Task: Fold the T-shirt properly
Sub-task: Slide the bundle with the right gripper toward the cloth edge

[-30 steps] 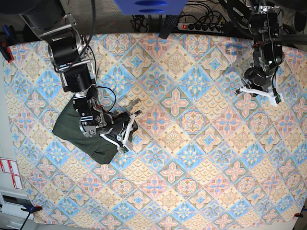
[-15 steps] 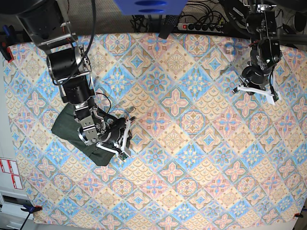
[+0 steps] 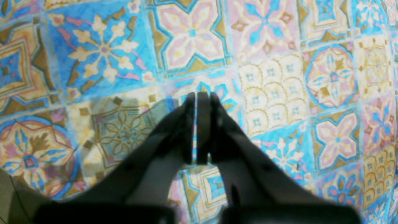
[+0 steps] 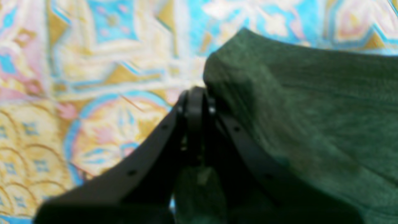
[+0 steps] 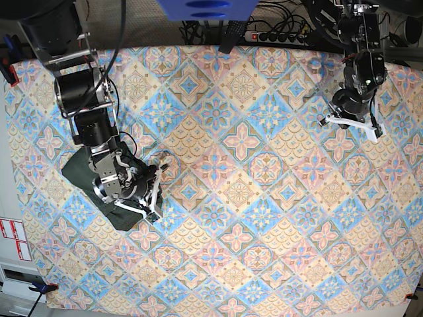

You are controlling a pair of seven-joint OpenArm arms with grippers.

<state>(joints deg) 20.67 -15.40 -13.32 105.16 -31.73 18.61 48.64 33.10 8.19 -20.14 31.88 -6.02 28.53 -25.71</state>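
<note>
The dark olive-green knit T-shirt (image 5: pixel 82 179) lies bunched in a small folded heap near the left edge of the table, about halfway down it. The table is covered by a bright cloth with blue, pink and yellow tile patterns (image 5: pixel 251 218). The heap's long side runs on a slant, from its upper-left end near the table's left edge down to its lower-right end. The right gripper (image 5: pixel 154 197), black with white finger frames, sits over the heap's right end. From above you cannot see if it is pinching anything. The right wrist view shows what the top view hides: the two dark fingers (image 4: pixel 174 124) are pressed together at the tips, with nothing seen between them, and the green cloth (image 4: pixel 304 124) lies just beside them on the right, with one rounded corner by the tips. Most of the table to the right of the shirt is bare patterned cloth, with lots of room to move. Far over near the top right corner hangs the left gripper (image 5: pixel 350 122), well apart from the shirt. Its wrist view shows its black fingers (image 3: pixel 186 130) closed on nothing, with only the tile cloth (image 3: pixel 279 93) under them.
</note>
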